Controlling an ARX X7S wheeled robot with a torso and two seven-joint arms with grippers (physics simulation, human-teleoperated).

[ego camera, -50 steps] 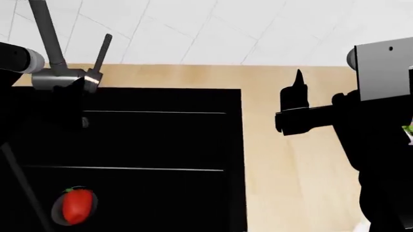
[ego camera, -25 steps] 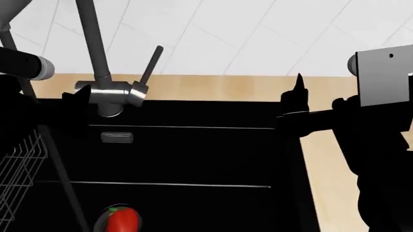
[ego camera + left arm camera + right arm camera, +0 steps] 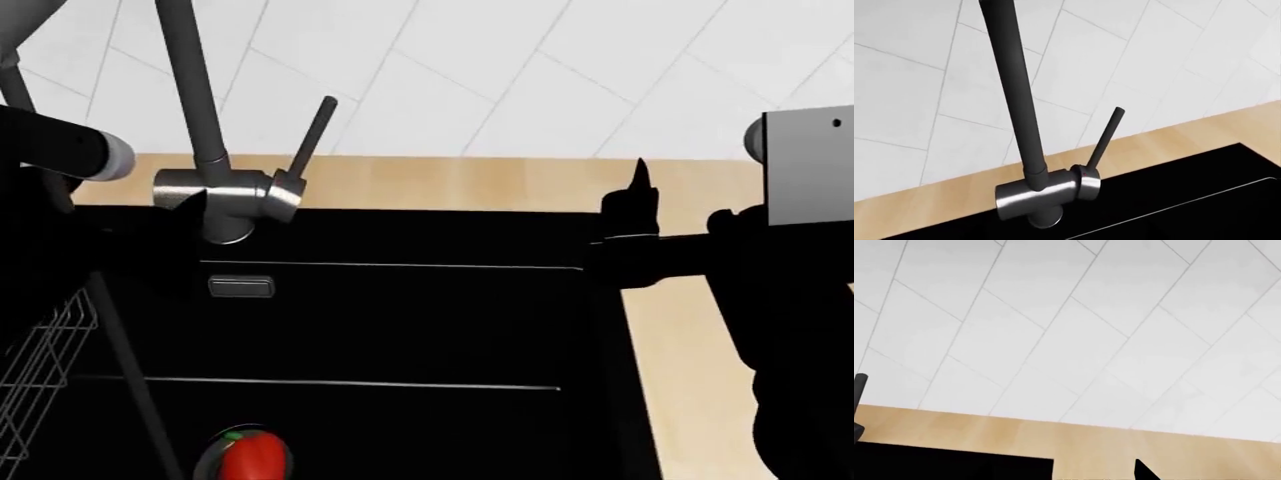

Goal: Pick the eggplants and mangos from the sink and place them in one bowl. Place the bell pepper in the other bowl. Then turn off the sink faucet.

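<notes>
Item: tall dark-grey tubular faucet with brushed-steel cylindrical body, standing at the head view's ten o'clock on the pale wooden table. Its thin dark lever handle is tilted up and away from the body, untouched.

Item: black rectangular sink basin, centre. No water stream can be made out.

Item: glossy bright-red bell pepper with green stem, lying in the basin at seven o'clock, cut by the frame edge. Judged not yet moved.

Item: wire rack, nine o'clock, beside the left arm.

Item: right pincer, three o'clock, above the basin's right rim, holding nothing visible; whether spread or pressed together cannot be told.

Item: left pincer, in view at the left; its wrist camera faces the faucet closely.

Not seen: eggplant, mango, either white bowl; their status cannot be told.

Outstanding, by judgement: pepper to the smaller bowl; lever to be pushed off.
</notes>
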